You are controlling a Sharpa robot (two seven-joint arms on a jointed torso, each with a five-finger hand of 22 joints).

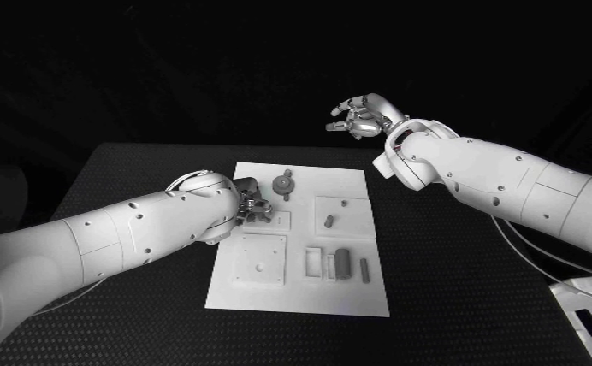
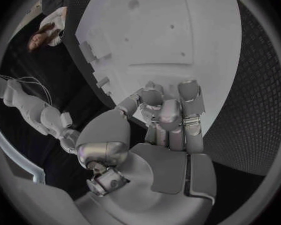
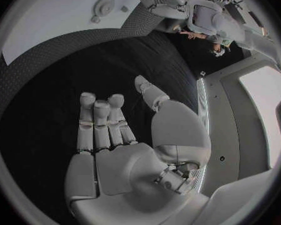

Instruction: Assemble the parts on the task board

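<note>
The left hand point(image 1: 251, 208) curls over the task board point(image 1: 298, 298), perhaps gripping a part; the right hand point(image 1: 360, 118) hangs released above the table point(image 1: 469, 298).

A black counter point(image 1: 148, 169) with a fine dotted, textured surface was seen beneath the scene, its far edge running straight across the head view. Beyond that edge, the surroundings were lost in darkness, and no wall or floor could be made out there. A small pale object point(image 1: 575, 302) was seen at the counter's near right corner, with thin cables point(image 1: 530, 255) lying across the surface towards it. In the right wrist view, a bright rectangular panel point(image 3: 265, 92) was shown beside the counter.
</note>
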